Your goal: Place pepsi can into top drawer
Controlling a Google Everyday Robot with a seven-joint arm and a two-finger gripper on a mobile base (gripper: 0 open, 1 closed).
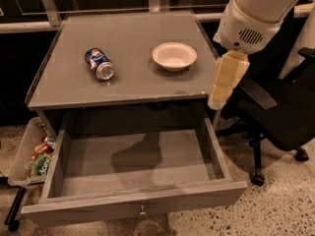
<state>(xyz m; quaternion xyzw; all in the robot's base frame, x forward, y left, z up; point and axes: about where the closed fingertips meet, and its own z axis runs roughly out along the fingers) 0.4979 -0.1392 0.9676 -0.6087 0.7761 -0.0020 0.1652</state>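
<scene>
The pepsi can (100,63) lies on its side on the left part of the grey cabinet top (133,85), silver end toward me. The top drawer (147,173) stands pulled out below it, its grey inside bare, with a small metal knob (142,211) on its front panel. My gripper (217,101) hangs pointing down at the cabinet's right edge, above the drawer's right side wall. It is well to the right of the can and holds nothing that I can see.
A white bowl (174,56) sits on the cabinet top between the can and my arm. A clear bin of snack packets (33,157) stands low at the left of the drawer. A black office chair (281,113) stands close on the right.
</scene>
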